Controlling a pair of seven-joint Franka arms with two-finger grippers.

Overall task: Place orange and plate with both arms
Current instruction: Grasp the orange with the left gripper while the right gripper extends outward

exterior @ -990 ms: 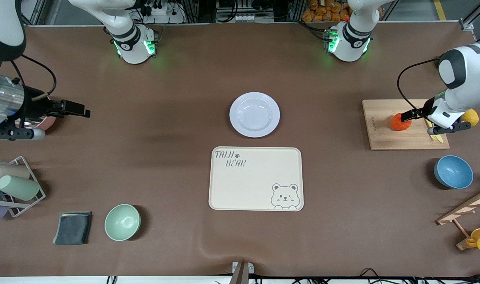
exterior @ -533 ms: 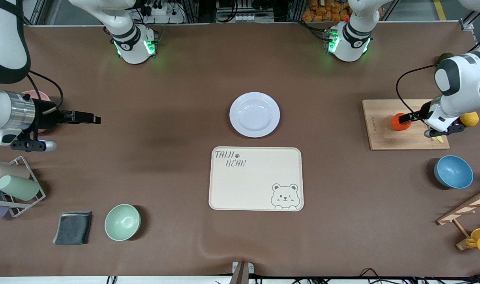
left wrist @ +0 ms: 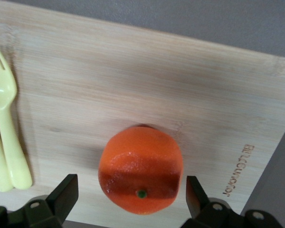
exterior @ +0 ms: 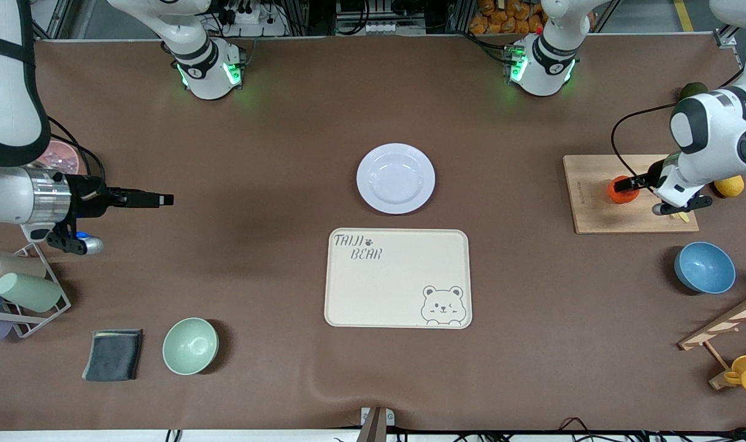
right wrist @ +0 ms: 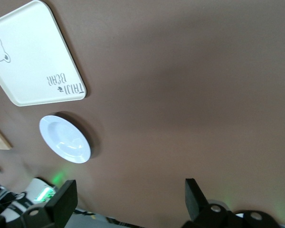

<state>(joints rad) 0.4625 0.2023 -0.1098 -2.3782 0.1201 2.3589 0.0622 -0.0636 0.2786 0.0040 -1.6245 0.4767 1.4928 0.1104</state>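
The orange (exterior: 620, 191) sits on a wooden cutting board (exterior: 594, 212) at the left arm's end of the table. My left gripper (exterior: 630, 182) is down at it and open. In the left wrist view the orange (left wrist: 140, 166) lies between the two fingertips (left wrist: 66, 192) of the left gripper (left wrist: 130, 194), with a gap on each side. The pale plate (exterior: 396, 178) rests at mid table, just farther from the front camera than the bear-print tray (exterior: 397, 288). My right gripper (exterior: 158, 199) hangs open and holds nothing over bare table at the right arm's end, pointing toward the plate (right wrist: 65, 139).
Pale yellow cutlery (left wrist: 2, 137) lies on the board beside the orange; a lemon (exterior: 730, 184) and a dark green fruit (exterior: 692, 90) are close by. A blue bowl (exterior: 704, 267), green bowl (exterior: 190, 345), dark cloth (exterior: 113, 354), cup rack (exterior: 23, 288) and pink bowl (exterior: 60, 156) ring the table.
My right gripper has travelled from the table's end toward the middle, open all the while. The left arm has come down toward the orange, its fingers still open.
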